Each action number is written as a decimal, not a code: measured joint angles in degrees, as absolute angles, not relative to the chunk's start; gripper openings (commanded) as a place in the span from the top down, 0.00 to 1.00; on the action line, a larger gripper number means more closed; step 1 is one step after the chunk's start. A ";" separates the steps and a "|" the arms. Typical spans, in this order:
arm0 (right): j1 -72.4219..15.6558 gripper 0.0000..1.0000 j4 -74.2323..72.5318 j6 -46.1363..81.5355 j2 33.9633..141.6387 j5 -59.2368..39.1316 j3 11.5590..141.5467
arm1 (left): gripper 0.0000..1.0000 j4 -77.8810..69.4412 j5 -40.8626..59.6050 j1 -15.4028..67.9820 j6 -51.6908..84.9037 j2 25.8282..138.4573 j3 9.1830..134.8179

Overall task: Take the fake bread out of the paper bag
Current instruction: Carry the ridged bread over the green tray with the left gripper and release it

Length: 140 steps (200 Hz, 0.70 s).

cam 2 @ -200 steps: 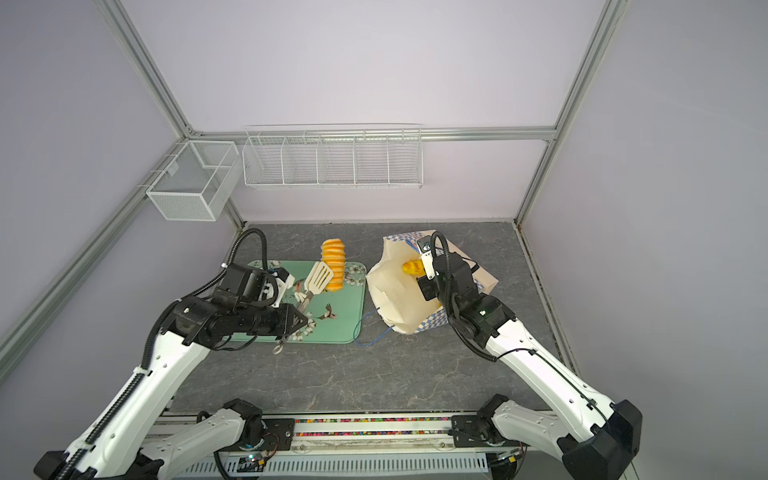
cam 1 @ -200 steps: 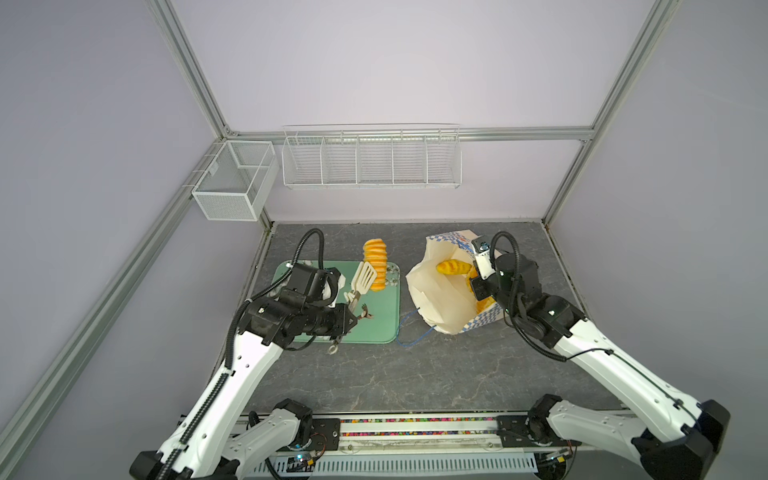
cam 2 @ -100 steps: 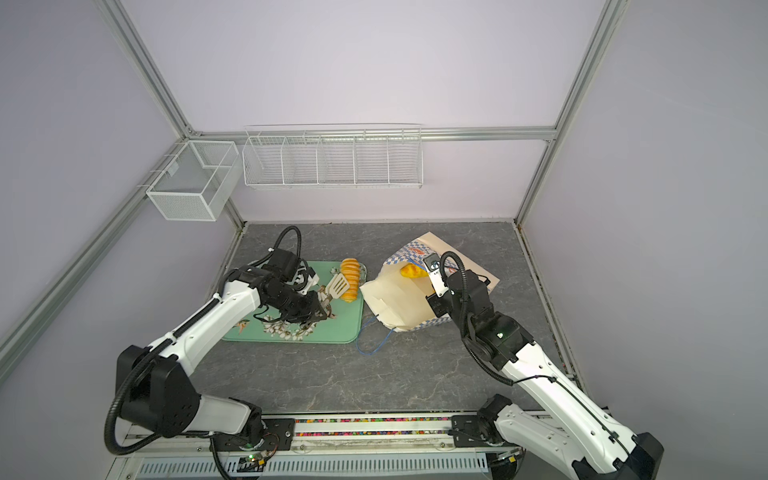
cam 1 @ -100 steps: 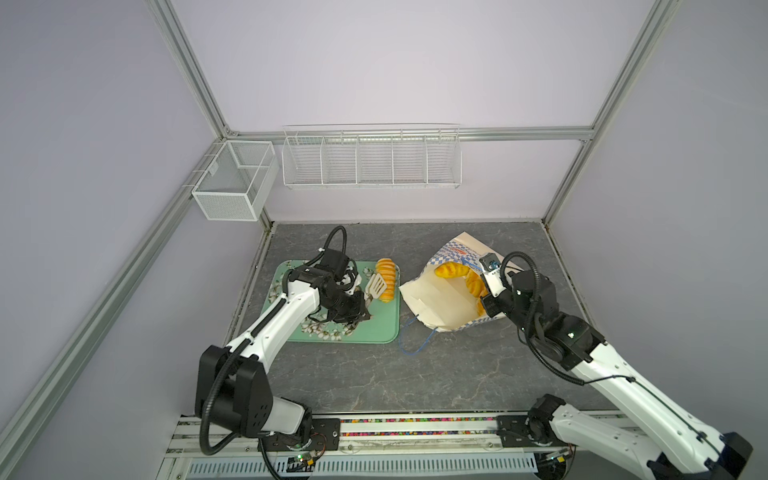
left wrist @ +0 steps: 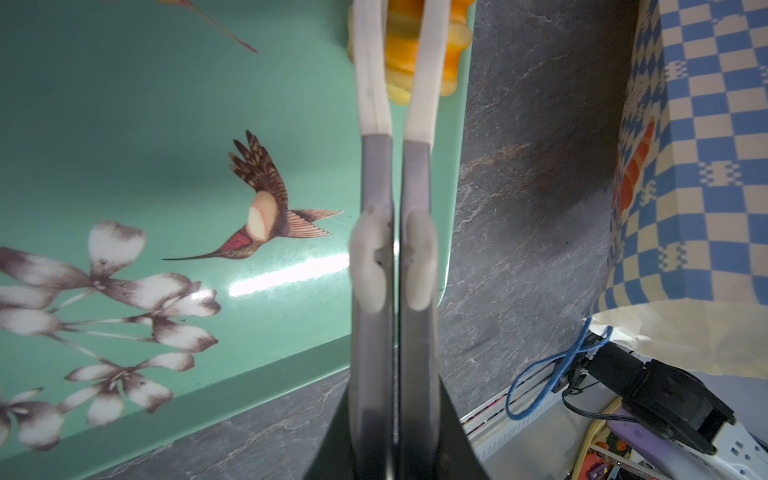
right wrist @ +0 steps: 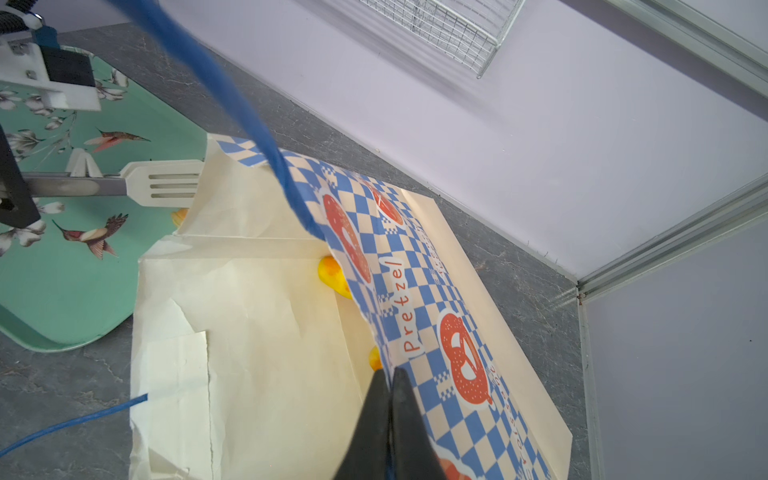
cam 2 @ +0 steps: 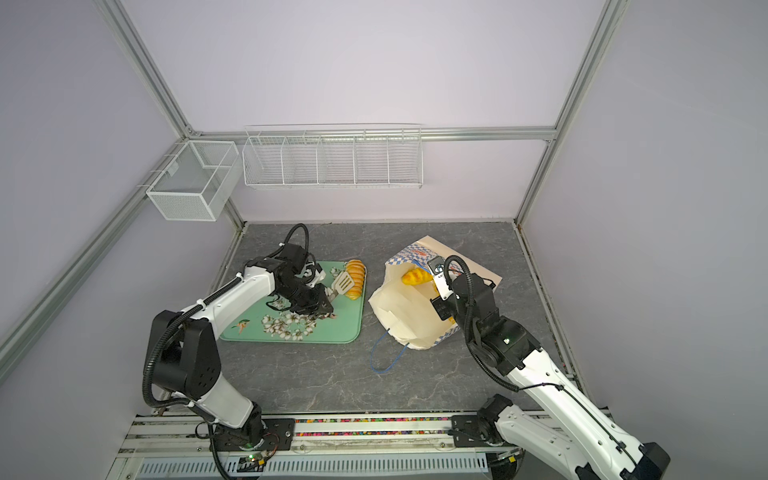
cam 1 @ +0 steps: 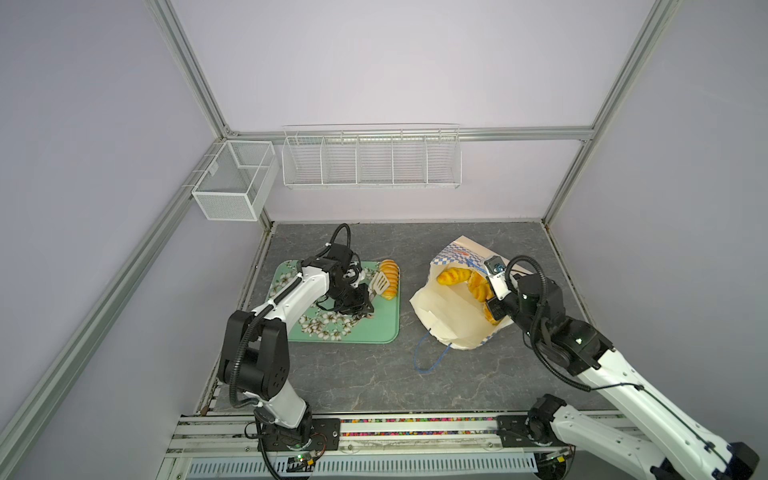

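A ribbed golden loaf of fake bread (cam 1: pixel 391 278) (cam 2: pixel 357 279) (left wrist: pixel 455 37) lies at the far right corner of the green tray (cam 1: pixel 374 328) (cam 2: pixel 336 328) (left wrist: pixel 124 124). My left gripper (cam 1: pixel 361 301) (cam 2: pixel 324 301) (left wrist: pixel 395 436) is shut on grey tongs (cam 1: pixel 379 283) (left wrist: pixel 376 187) (right wrist: pixel 162 183), whose white blades straddle that loaf. The paper bag (cam 1: pixel 449 316) (cam 2: pixel 407 316) (right wrist: pixel 266 332) leans open towards the tray. More bread (cam 1: pixel 455 276) (cam 2: pixel 417 275) (right wrist: pixel 332 276) shows inside it. My right gripper (cam 1: pixel 496 305) (cam 2: pixel 438 309) (right wrist: pixel 390 386) is shut on the bag's checkered rim.
A blue cord handle (cam 1: pixel 430 357) trails from the bag onto the grey floor. The other handle (right wrist: pixel 232 95) crosses close to the right wrist camera. A wire rack (cam 1: pixel 370 160) hangs on the back wall and a mesh box (cam 1: pixel 235 180) on the left wall. The arms' rail (cam 1: pixel 415 428) runs along the front.
The left arm has brought the tongs and loaf down from above the tray to its far right corner. The bag has tipped lower and opened wider in the right gripper's hold.
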State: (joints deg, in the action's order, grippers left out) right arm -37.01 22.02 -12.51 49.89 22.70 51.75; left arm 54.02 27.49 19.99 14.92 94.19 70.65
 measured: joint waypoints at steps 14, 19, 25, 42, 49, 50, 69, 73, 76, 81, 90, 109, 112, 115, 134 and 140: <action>-37.01 0.93 22.02 -12.51 50.24 22.70 51.75 | 0.74 54.08 27.49 19.99 14.48 94.19 71.00; -37.01 0.93 22.00 -12.51 50.33 22.70 51.75 | 0.74 54.17 27.49 19.99 14.41 94.19 71.13; -37.01 0.93 22.00 -12.51 50.41 22.70 51.75 | 0.74 54.30 27.46 19.99 14.31 94.19 71.29; -37.01 0.93 22.00 -12.51 50.65 22.70 51.81 | 0.73 54.46 27.27 19.99 14.20 94.17 71.48; -37.01 0.93 21.98 -12.51 50.78 22.70 51.86 | 0.73 54.57 27.14 19.99 14.09 94.11 71.48; -37.01 0.93 21.96 -12.49 50.83 22.70 51.86 | 0.73 54.59 27.11 19.99 14.06 94.11 71.48; -37.01 0.93 21.98 -12.49 51.22 22.70 52.01 | 0.72 54.87 26.50 19.99 13.78 93.71 71.48; -37.01 0.93 21.98 -12.49 51.33 22.70 52.07 | 0.72 54.92 26.37 19.97 13.74 93.60 71.48; -37.01 0.93 21.98 -12.49 51.40 22.70 52.12 | 0.72 54.94 26.26 19.99 13.65 93.51 71.48; -37.01 0.93 21.98 -12.49 51.51 22.70 52.18 | 0.72 55.00 25.93 19.99 13.58 93.32 71.50; -37.01 0.93 21.96 -12.49 51.68 22.68 52.29 | 0.72 55.29 25.43 19.99 13.37 92.97 71.59; -37.01 0.93 21.96 -12.49 51.79 22.68 52.29 | 0.71 56.05 24.69 19.92 13.17 92.16 71.79; -37.01 0.93 21.98 -12.49 51.81 22.70 52.29 | 0.71 56.12 24.60 19.90 13.10 92.01 71.79; -37.01 0.93 21.96 -12.47 51.83 22.70 52.29 | 0.70 56.18 24.47 19.88 13.04 91.88 71.81; -37.01 0.93 21.96 -12.47 52.03 22.68 52.29 | 0.69 56.55 24.16 19.88 12.91 91.18 71.81; -37.01 0.93 21.93 -12.47 52.10 22.70 52.29 | 0.69 56.69 24.08 19.88 12.82 91.00 71.81</action>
State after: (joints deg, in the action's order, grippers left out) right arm -37.01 21.93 -12.47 52.10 22.70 52.29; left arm 56.69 24.08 19.88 12.82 91.00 71.81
